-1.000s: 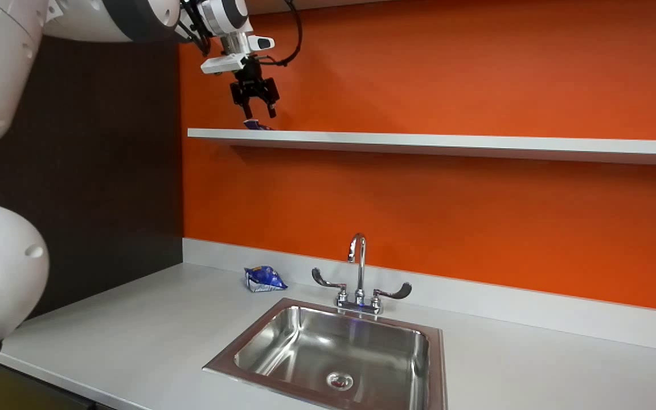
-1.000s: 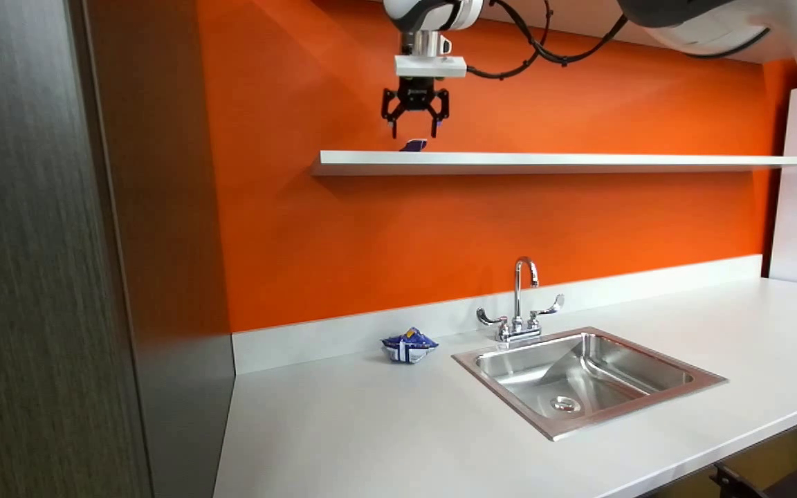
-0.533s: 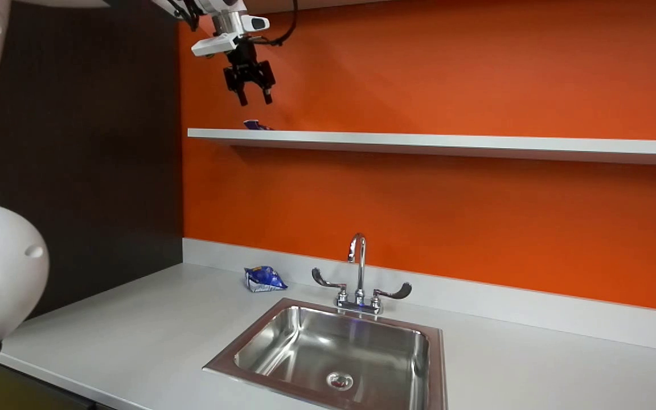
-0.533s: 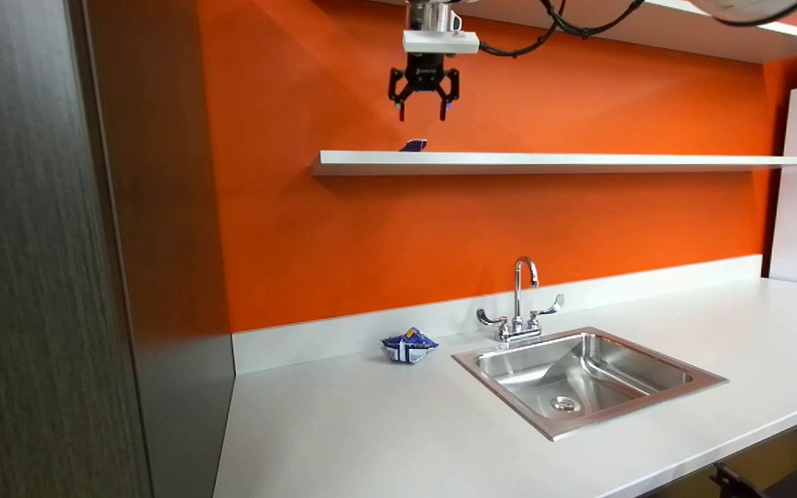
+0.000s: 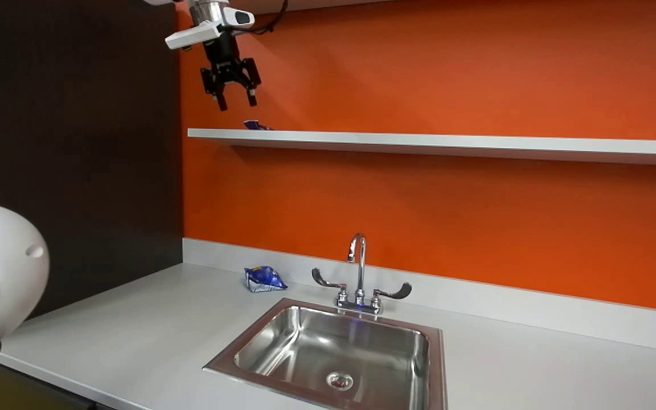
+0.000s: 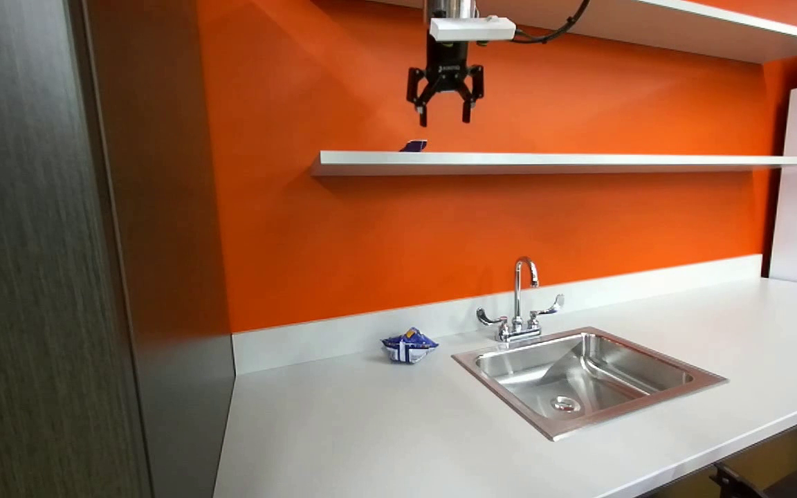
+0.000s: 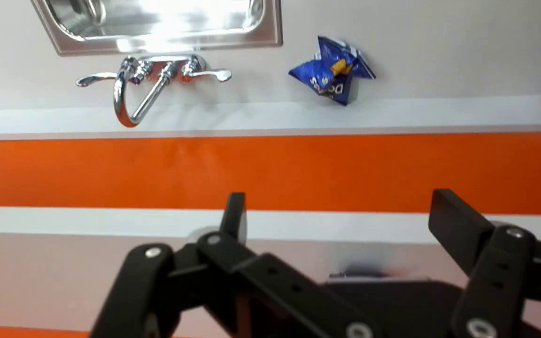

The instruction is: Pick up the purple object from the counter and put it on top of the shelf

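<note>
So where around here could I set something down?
Bare counter runs between the dark panel and sink, in front of the blue packet, and on the sink's other side. It's crowded by the faucet and where the shelf holds the purple object, hand above.

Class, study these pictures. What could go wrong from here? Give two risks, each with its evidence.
1. The open gripper is higher than the shelf, near the purple object; a dip or sideways swing might knock the purple object off.
2. A blue bag lies on the counter near the sink; blue being close to purple, it could be picked by mistake.
</note>
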`<act>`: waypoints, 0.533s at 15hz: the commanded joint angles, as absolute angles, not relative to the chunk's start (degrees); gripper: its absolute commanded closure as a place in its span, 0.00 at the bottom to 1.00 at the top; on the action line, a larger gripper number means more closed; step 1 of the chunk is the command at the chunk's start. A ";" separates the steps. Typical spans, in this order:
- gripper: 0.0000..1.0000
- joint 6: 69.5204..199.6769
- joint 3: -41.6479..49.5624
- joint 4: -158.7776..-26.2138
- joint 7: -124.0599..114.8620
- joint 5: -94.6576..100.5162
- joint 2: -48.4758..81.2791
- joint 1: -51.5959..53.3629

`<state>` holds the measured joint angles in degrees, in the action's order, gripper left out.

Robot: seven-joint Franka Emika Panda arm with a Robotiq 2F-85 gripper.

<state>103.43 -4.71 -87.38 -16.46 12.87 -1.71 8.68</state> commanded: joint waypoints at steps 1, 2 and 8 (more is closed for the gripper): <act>0.00 103.79 -5.35 -101.56 -10.38 9.33 -10.43 7.82; 0.00 103.96 -5.34 -104.94 -9.78 8.69 -12.18 7.79; 0.00 106.82 -5.09 -123.51 -7.67 3.19 -20.66 7.68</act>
<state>103.62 -4.70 -114.07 -9.93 5.11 -14.89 8.67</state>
